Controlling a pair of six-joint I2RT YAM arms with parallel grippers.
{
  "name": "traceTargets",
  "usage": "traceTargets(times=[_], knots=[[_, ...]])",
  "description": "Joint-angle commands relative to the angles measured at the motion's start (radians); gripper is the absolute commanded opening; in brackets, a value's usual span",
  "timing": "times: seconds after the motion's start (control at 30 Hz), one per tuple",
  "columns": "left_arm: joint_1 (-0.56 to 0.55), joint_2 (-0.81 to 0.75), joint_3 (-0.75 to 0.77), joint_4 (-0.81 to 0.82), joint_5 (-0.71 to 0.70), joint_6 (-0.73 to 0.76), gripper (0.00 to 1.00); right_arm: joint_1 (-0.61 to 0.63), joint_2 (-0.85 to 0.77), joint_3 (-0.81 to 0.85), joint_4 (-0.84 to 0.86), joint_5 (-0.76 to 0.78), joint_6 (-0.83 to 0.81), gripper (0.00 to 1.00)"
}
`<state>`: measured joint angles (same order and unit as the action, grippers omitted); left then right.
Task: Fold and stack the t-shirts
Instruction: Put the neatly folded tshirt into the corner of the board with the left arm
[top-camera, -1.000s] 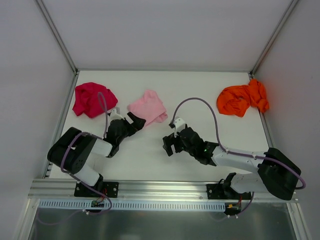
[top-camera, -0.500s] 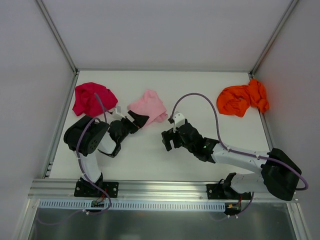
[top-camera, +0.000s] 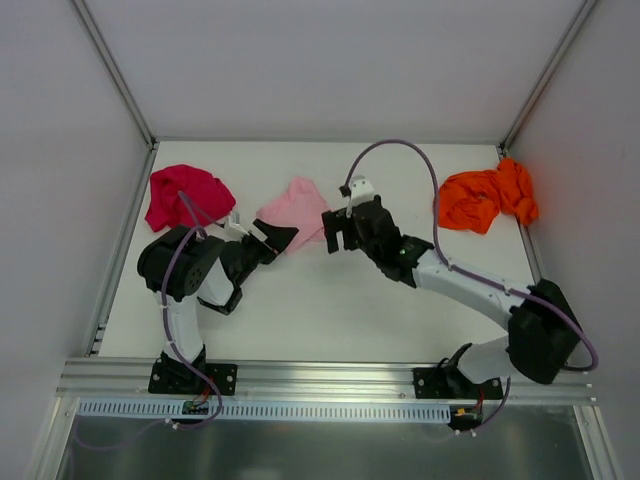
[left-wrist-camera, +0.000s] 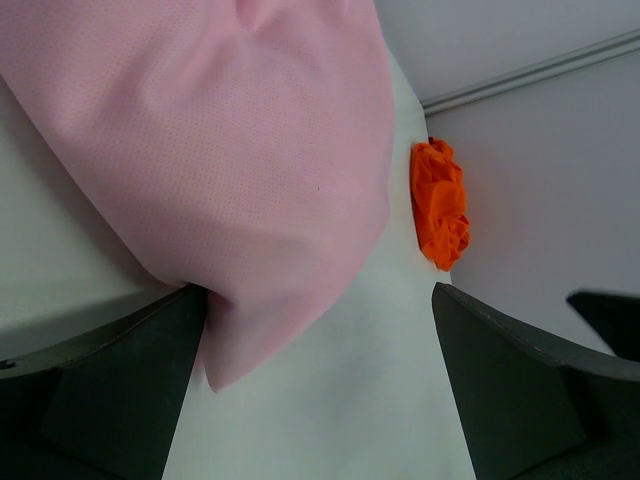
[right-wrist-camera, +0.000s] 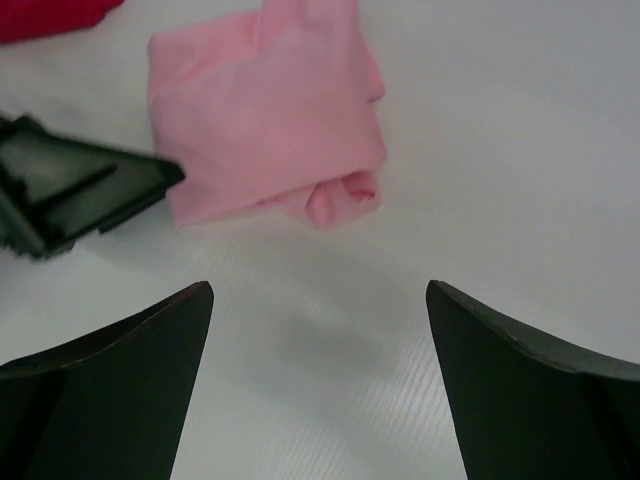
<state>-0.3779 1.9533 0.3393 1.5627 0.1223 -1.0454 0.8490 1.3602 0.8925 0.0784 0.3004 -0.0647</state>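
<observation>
Three crumpled soft cloth t-shirts lie apart along the far half of the white table top (top-camera: 300, 320), none of them folded or stacked. The magenta-red cotton t-shirt (top-camera: 185, 195) sits bunched near the far left edge. The light pink cotton t-shirt (top-camera: 297, 212) lies in a loose heap near the middle. The bright orange cotton t-shirt (top-camera: 487, 198) is piled in the far right corner, against the side wall. The left gripper (top-camera: 272, 238) reaches toward the near left side of the pink shirt with its black fingers spread wide. In the left wrist view the pink cloth fills the upper left and its lower corner hangs into the gap, lying against the inner face of one finger (left-wrist-camera: 110, 390). The other finger stands well clear of it, so nothing is clamped. The right gripper (top-camera: 335, 230) hovers just beside the pink shirt's right edge, and its jaws are also set wide apart with nothing between them. In the right wrist view the pink shirt lies on the table beyond the fingertips. One black finger of the left gripper touches the shirt's left border there, and a sliver of the magenta-red shirt shows in the top left corner. A purple cable (top-camera: 400, 150) loops up over the right arm.
</observation>
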Motion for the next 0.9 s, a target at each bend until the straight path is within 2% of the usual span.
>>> traceTargets(times=[0.0,0.17,0.23,0.8,0.87], knots=[[0.01,0.036,-0.074,-0.035,-0.015,0.065,0.99,-0.099,0.172,0.186,-0.077,-0.036,0.039,0.93],[0.016,-0.007,-0.088,-0.038,0.005,0.071,0.99,-0.175,0.443,0.492,-0.239,-0.112,0.051,0.92],[0.017,-0.017,-0.101,-0.041,0.008,0.073,0.99,-0.203,0.5,0.59,-0.281,-0.133,0.046,0.92],[0.016,-0.034,-0.16,-0.046,-0.002,0.055,0.99,-0.215,0.631,0.669,-0.296,-0.175,-0.012,0.92],[0.016,-0.069,-0.168,-0.166,-0.045,0.048,0.99,-0.215,0.64,0.668,-0.283,-0.178,-0.012,0.92]])
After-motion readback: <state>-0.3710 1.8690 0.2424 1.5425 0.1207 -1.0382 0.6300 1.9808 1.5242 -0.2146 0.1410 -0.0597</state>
